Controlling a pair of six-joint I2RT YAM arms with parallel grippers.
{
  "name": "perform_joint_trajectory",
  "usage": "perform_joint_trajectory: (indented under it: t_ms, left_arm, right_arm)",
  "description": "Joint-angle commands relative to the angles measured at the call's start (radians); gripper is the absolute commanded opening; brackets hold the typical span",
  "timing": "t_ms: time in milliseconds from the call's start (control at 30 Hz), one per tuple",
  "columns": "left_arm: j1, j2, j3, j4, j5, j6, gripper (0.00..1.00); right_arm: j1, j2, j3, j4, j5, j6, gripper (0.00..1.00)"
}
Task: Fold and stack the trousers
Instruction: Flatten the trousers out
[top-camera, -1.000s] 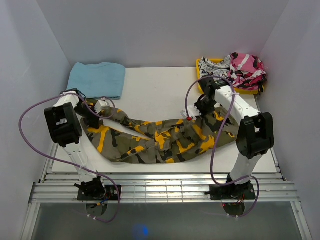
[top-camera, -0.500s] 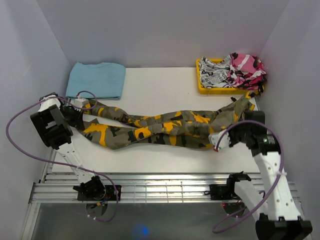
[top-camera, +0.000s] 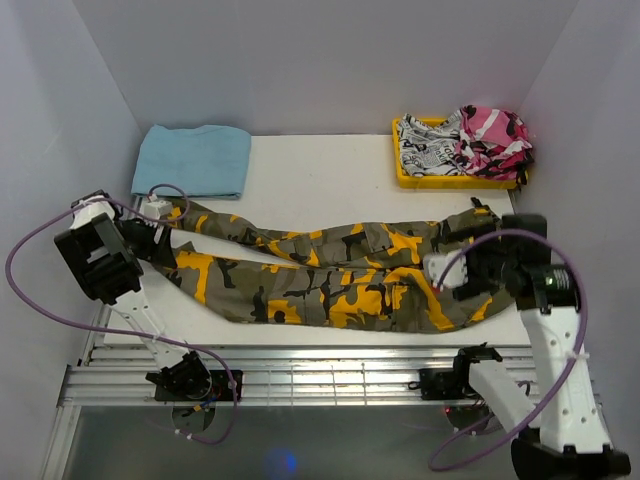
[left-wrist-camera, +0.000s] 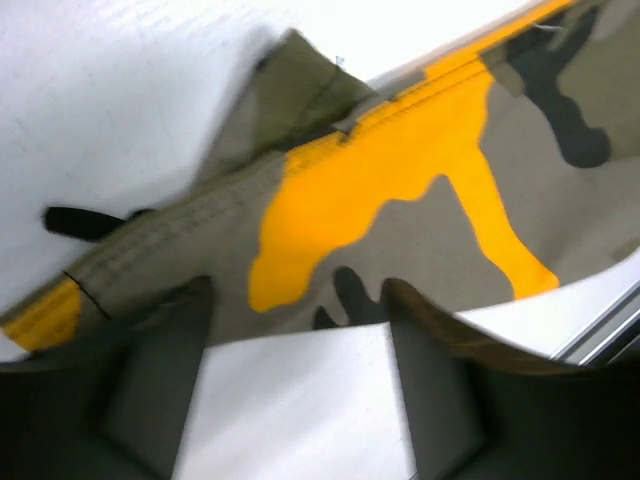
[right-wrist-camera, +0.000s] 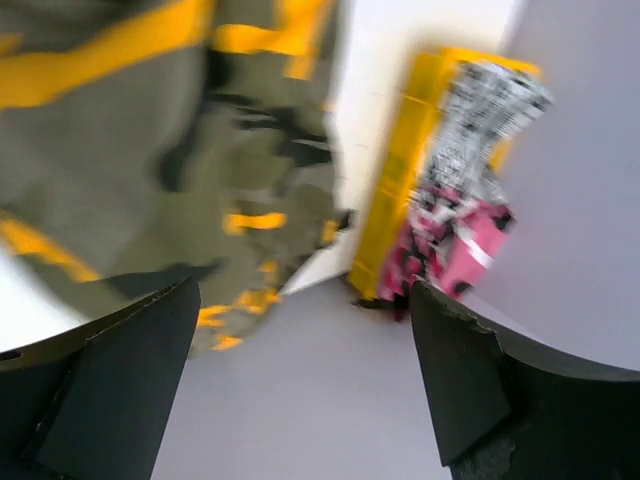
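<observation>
The trousers (top-camera: 330, 275), in olive, orange-yellow and black camouflage, lie stretched flat across the white table (top-camera: 320, 180), leg ends on the left and waist on the right. My left gripper (top-camera: 165, 240) is at the leg ends. In the left wrist view it (left-wrist-camera: 300, 390) is open with only bare table between its fingers (left-wrist-camera: 160, 380), and the trousers (left-wrist-camera: 400, 180) lie just beyond the tips. My right gripper (top-camera: 445, 275) hovers over the waist end. It (right-wrist-camera: 300, 380) is open and empty, with the trousers (right-wrist-camera: 150, 150) lying past it.
A folded light-blue cloth (top-camera: 195, 160) lies at the back left. At the back right a yellow tray (top-camera: 405, 175) holds a black-and-white printed garment (top-camera: 430, 150) and a pink camouflage garment (top-camera: 495, 135). White walls close in on both sides, and a metal rail (top-camera: 320, 375) runs along the front.
Both grippers went from shut to open and let go of the trousers. The fabric settled flat and the waist spread toward the front right. The right arm rose clearly.
</observation>
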Motion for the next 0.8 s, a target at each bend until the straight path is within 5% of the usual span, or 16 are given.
perform_joint_trajectory:
  t_ms: [0,67,200,567,767]
  left_arm:
    - [0.002,-0.116,0.062,-0.034,0.094,0.042,0.87]
    - [-0.021,-0.146,0.075,-0.035,0.106,0.042,0.96]
    - [-0.086,-0.182,0.063,0.002,0.08,-0.006,0.97]
    - [-0.124,-0.218,-0.228,0.229,-0.153,-0.115,0.82]
    - [-0.049,-0.324,-0.178,0.157,-0.026,0.053,0.98]
  right_arm:
    - [-0.014,0.241,0.267,0.085,-0.043,0.345,0.9]
    - [-0.016,0.355,0.339,0.09,-0.019,0.411,0.91]
    - [-0.034,0.518,0.331,0.078,0.061,0.524,0.98]
    - [-0.106,0.76,0.128,0.204,0.161,0.667,0.86]
    - [-0.158,0.829,0.022,0.332,0.222,0.635,0.84]
